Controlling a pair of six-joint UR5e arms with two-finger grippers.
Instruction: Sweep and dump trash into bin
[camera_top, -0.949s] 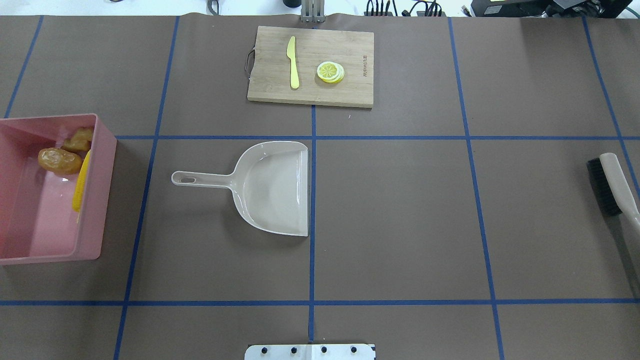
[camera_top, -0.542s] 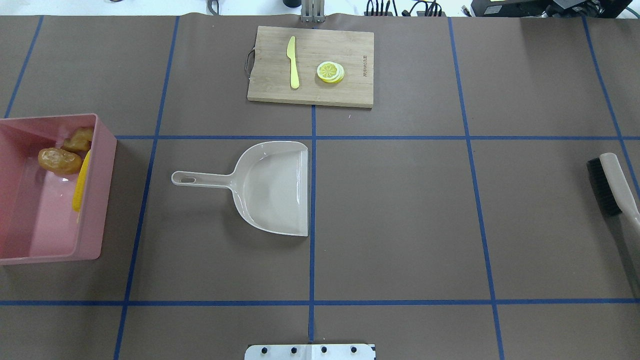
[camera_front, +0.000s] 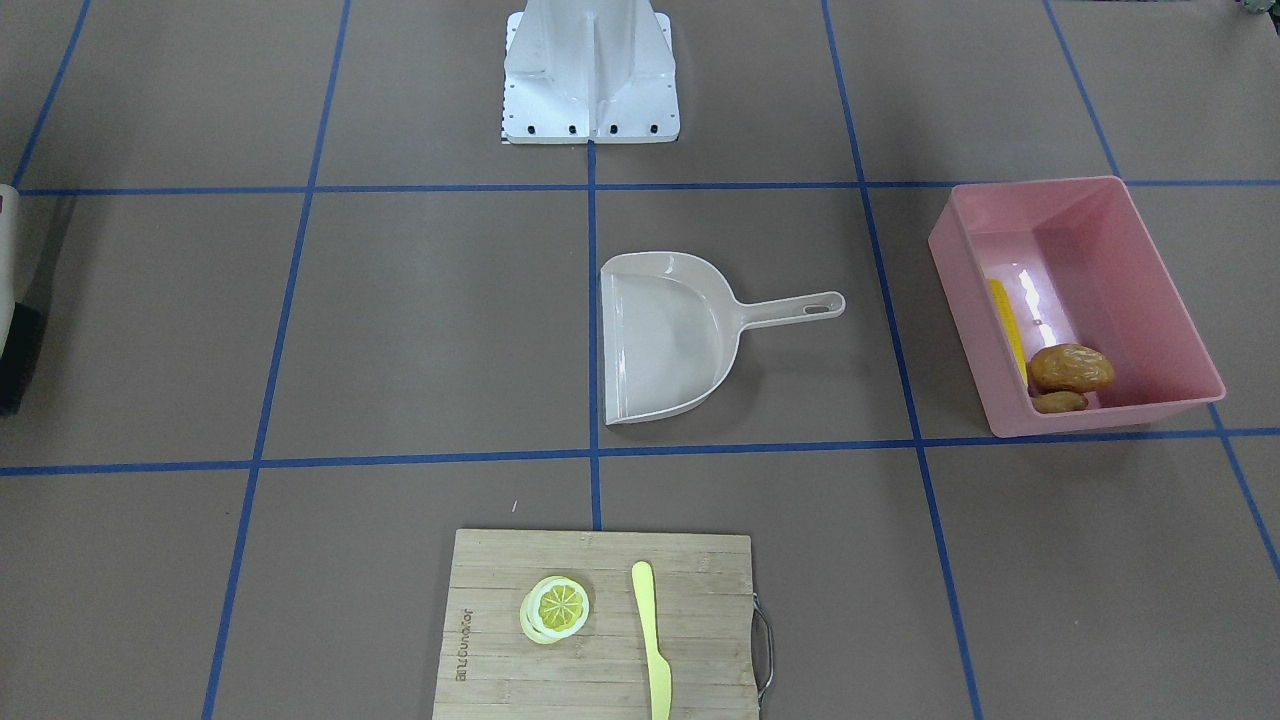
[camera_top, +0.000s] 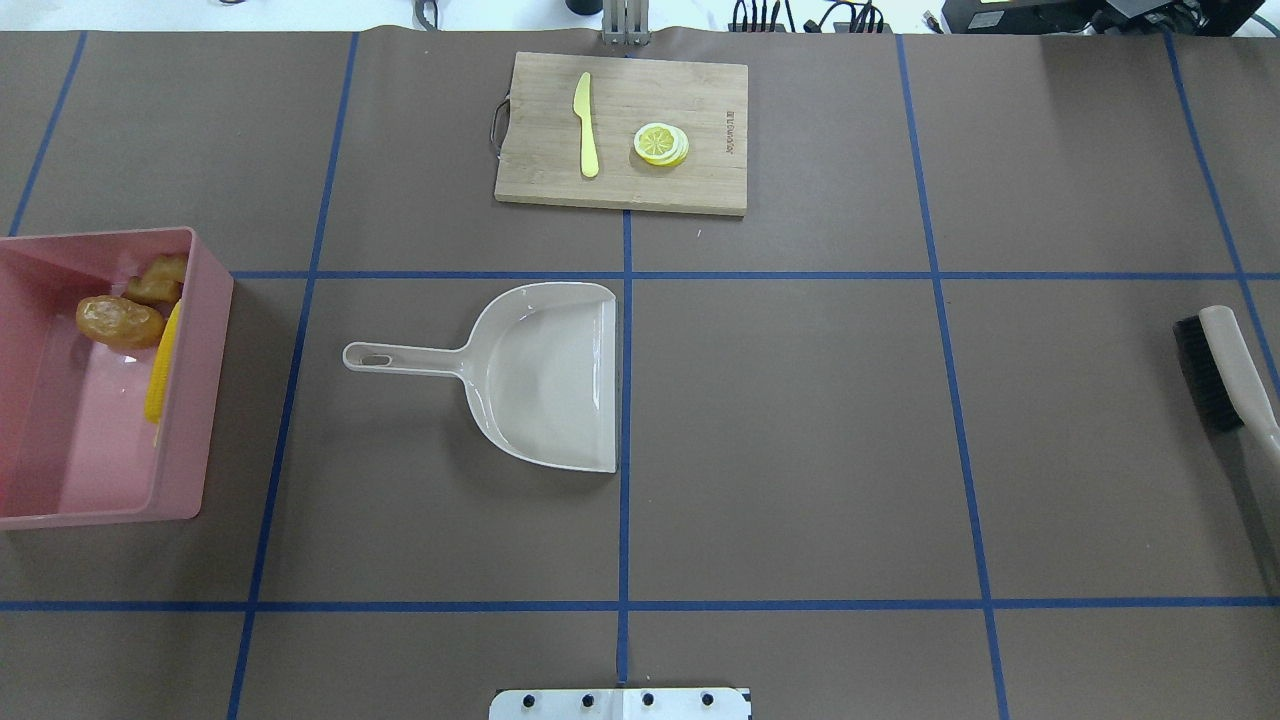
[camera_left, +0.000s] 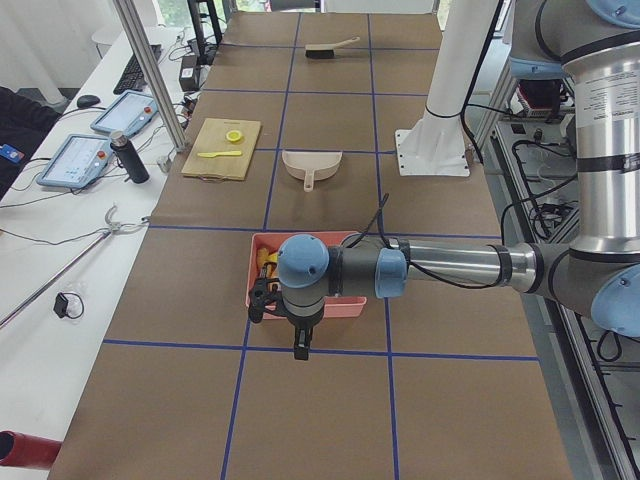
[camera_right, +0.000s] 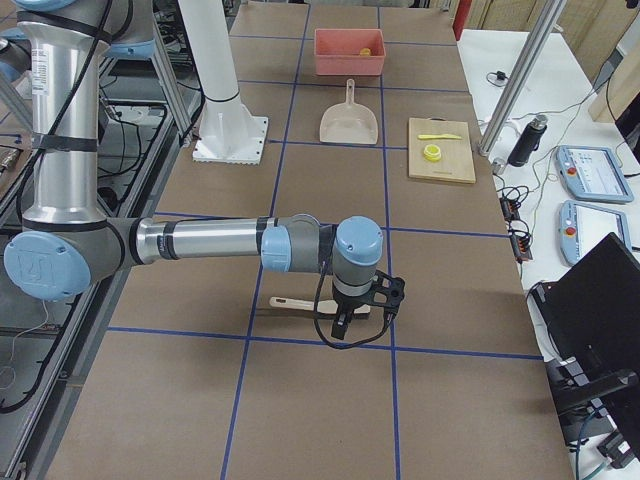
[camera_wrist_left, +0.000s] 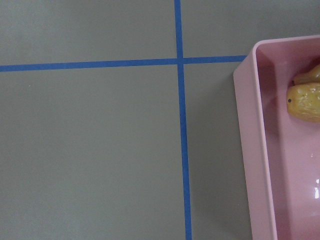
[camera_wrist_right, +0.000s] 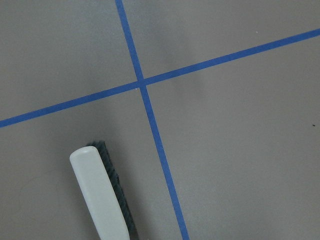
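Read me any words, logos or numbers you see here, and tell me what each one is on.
"UR": logo on the blue joint cap of the right arm, as far as I can make out.
Engraved brand along one short edge of the cutting board: too small to read.
Tablet screens on the side desk: too small to read.
I find no other readable text.

The left arm (camera_left: 450, 268) stretches out level, the left gripper (camera_left: 300, 348) pointing down. The right arm (camera_right: 200, 240) lies likewise, the right gripper (camera_right: 350, 322) down. Whether the jaws are apart is unclear.
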